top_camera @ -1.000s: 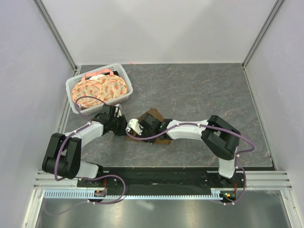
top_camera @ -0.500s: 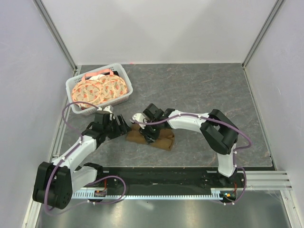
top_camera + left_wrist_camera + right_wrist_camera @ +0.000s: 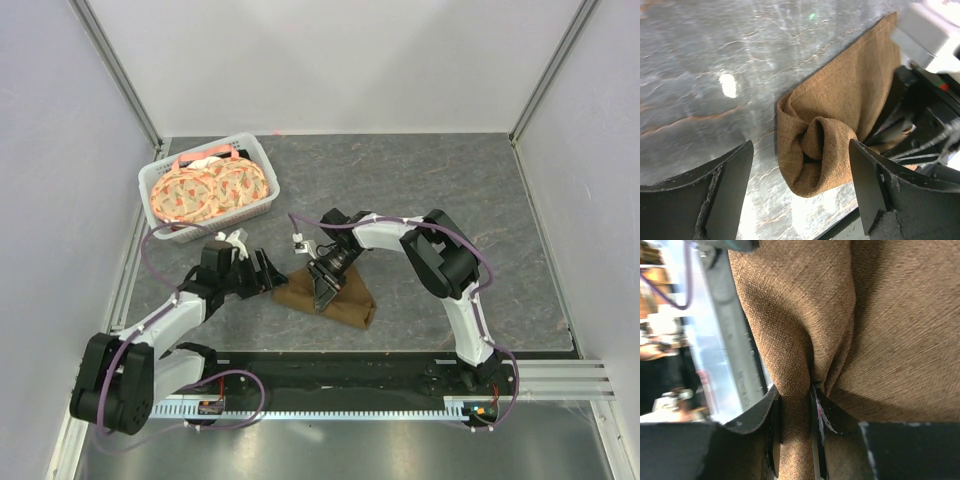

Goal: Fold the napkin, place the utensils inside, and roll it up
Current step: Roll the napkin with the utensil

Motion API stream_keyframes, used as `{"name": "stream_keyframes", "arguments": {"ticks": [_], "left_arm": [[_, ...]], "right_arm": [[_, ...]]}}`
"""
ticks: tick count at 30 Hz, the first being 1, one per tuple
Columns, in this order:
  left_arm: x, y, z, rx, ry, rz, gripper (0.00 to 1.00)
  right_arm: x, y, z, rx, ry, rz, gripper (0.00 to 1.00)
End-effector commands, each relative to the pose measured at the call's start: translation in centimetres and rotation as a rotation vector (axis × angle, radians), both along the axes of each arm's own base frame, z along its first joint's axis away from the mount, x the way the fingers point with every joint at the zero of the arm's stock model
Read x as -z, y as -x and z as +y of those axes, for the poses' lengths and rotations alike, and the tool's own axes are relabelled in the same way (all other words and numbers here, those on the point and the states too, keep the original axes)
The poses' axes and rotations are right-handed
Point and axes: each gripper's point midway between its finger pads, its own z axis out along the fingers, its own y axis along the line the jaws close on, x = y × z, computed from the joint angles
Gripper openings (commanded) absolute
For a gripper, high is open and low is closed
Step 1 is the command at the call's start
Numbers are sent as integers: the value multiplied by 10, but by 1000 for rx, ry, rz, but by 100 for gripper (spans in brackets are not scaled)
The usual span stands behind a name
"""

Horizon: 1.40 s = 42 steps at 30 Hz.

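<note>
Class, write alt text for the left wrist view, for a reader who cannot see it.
A loosely rolled brown napkin lies on the grey marbled table, its coiled end facing the camera, framed by the open left gripper.

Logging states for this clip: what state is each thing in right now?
napkin, rolled into a loose bundle, lying on the table
right gripper, shut on a napkin fold
left gripper, open, facing the roll's end, holding nothing
basket, holding a patterned cloth bag
utensil, not visible

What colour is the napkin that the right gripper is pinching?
The napkin is plain medium brown with no pattern; the right wrist view shows it best.
</note>
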Motion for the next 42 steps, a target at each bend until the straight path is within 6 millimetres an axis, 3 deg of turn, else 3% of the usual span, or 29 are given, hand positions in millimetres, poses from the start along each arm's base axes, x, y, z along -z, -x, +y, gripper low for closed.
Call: {"name": "stream_keyframes", "arguments": {"ticks": [1,7,11,14,17,18,24,29,30,32,33,34,35,37,38,39,42], "left_arm": [[-8,-7,-16,69,80,-47,83],[7,-3,-22,105,97,23,77],[17,2,-27,135,110,83,66],[24,3,-29,147,108,114,56],[28,3,-28,144,91,136,38],[31,4,-27,144,80,148,29],[41,9,-23,138,43,222,3],[44,11,-22,135,14,285,2],[44,12,-22,137,11,296,2],[45,12,-22,138,5,318,2],[43,9,-23,139,5,320,2],[44,9,-23,137,4,328,2],[43,9,-23,141,1,333,2],[42,9,-23,142,-1,346,2],[41,9,-23,143,0,346,2],[40,8,-24,143,0,348,2],[39,7,-24,143,-1,345,2]], "right_arm": [[18,12,-12,-21,16,129,31],[26,1,-15,-4,16,154,30],[28,-4,-16,5,16,157,30],[32,-3,-18,1,28,156,30],[30,-6,-20,5,37,133,32],[28,-8,-19,6,38,122,33],[7,-29,-18,44,81,-8,45],[-33,-52,-17,145,87,-204,60],[-34,-65,-17,178,100,-300,62],[-52,-62,-19,196,97,-410,66],[-53,-75,-21,231,125,-533,68],[-71,-65,-13,216,88,-615,71],[-62,-57,-20,211,122,-659,72],[-75,-51,-11,229,118,-840,75],[-66,-43,-16,223,146,-876,76],[-75,-42,-10,239,115,-933,76],[-65,-27,-6,228,147,-1034,78]]}}
